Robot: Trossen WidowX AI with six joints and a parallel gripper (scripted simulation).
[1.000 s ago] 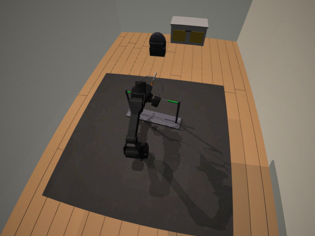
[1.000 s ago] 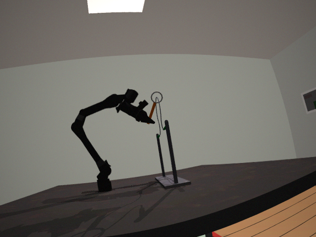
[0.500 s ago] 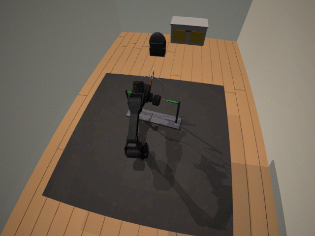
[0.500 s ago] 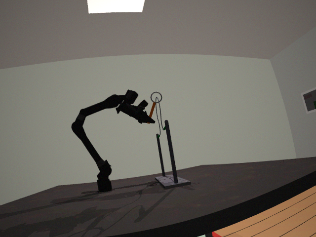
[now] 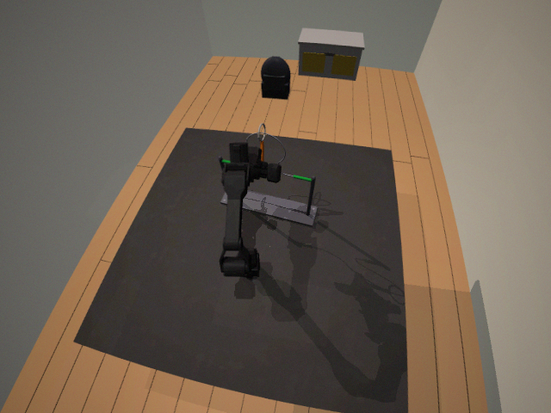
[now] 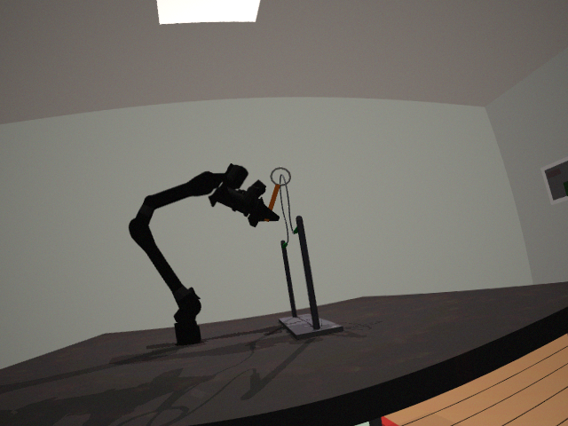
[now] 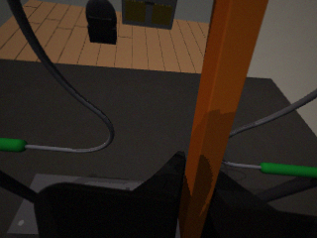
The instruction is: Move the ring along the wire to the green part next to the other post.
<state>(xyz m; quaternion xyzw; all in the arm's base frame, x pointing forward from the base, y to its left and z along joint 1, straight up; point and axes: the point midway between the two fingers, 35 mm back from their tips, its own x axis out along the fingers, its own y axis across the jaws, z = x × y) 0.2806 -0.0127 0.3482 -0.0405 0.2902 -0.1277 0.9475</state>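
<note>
The ring (image 5: 258, 132) (image 6: 271, 176) is upright around the top of the arched grey wire (image 5: 285, 153) (image 7: 74, 92), between the two posts. In the exterior view the wire's top shows inside the ring's outline; contact cannot be told. The orange handle (image 5: 263, 151) (image 6: 273, 197) (image 7: 218, 99) slants down from the ring. My gripper (image 6: 271, 215) (image 7: 187, 159) is shut on the handle's lower part, on the robot's side of the wire. The green parts are at the right (image 5: 302, 177) (image 7: 292, 170) and left (image 5: 225, 161) (image 7: 11, 145).
The right post (image 5: 311, 195) (image 6: 307, 275) and the left post (image 5: 220, 158) (image 6: 288, 280) stand on a grey base plate (image 5: 284, 209). Both wire strands curve down near my fingers in the wrist view. A backpack (image 5: 275, 80) and a cabinet (image 5: 331, 40) stand far behind.
</note>
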